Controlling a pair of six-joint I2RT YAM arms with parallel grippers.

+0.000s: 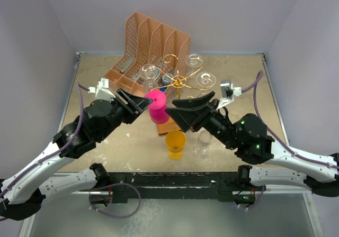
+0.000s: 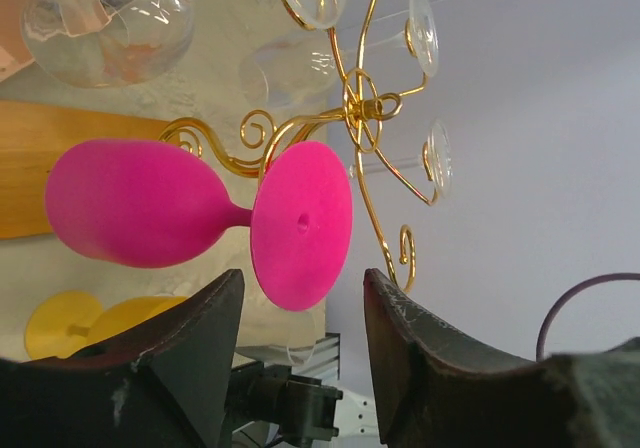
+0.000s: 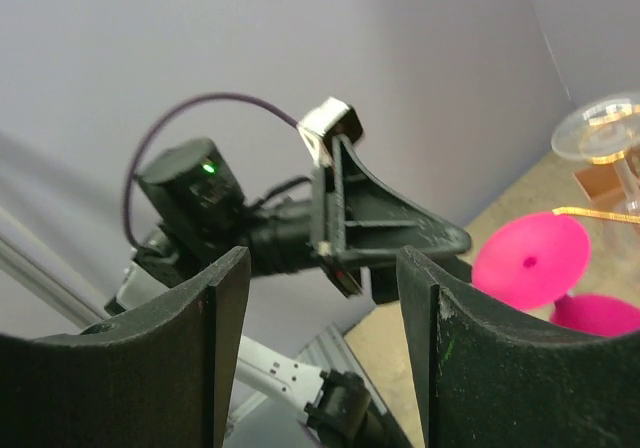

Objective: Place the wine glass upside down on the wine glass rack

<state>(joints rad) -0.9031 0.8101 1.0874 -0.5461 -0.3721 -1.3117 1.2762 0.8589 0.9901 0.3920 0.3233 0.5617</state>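
A pink wine glass (image 1: 157,106) hangs upside down, foot up, at the near-left arm of the gold wire rack (image 1: 179,81), above the rack's wooden base (image 1: 163,128). In the left wrist view its foot (image 2: 300,223) lies just ahead of my open fingers, with its stem against a gold arm (image 2: 360,108). My left gripper (image 1: 142,103) is open and empty, just left of the pink glass. My right gripper (image 1: 175,111) is open and empty, just right of it. The right wrist view shows the pink foot (image 3: 530,261) beyond the left gripper.
Clear glasses (image 1: 205,80) hang on the rack's other arms. A yellow glass (image 1: 175,144) and a clear glass (image 1: 201,144) are on the table in front of the rack. A peach file organizer (image 1: 148,46) stands at the back.
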